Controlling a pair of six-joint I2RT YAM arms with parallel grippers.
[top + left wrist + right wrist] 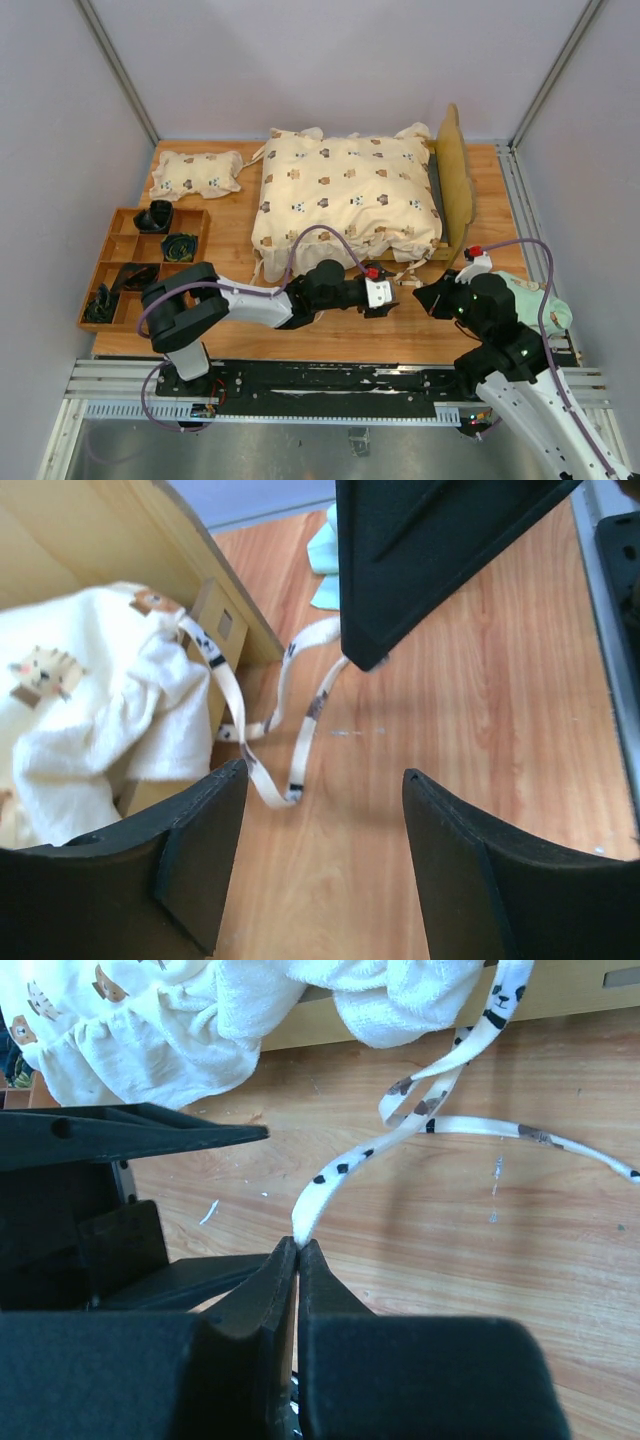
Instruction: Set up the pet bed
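**1 CLAMPED, 1 WIDE OPEN**

Your right gripper (298, 1250) has its 2 fingers pressed fully together on the free end of a narrow cream fabric tie with black panda print (440, 1090). The tie loops over the wooden table (520, 1260) and up to the cream bear-print ruffled quilt (345, 195). Your left gripper (325, 780) sits just beside the right one, well above the boards, its jaws spread wide and holding nothing. A bend of the tie hangs in the air just ahead of one of its fingers (200, 840).

The small light-wood pet bed with the wavy headboard (457, 170) stands at the far middle of the table. Its headboard is upright at the right end, and the quilt is heaped over the bed, hiding the base.

1 small bear-print pillow (197, 173) lies at the far left, apart from the bed. A wooden compartment tray (130, 262) rests along the left edge, with dark items in several cells. A pale mint cloth (535, 300) lies at the near right, partly behind your right arm.
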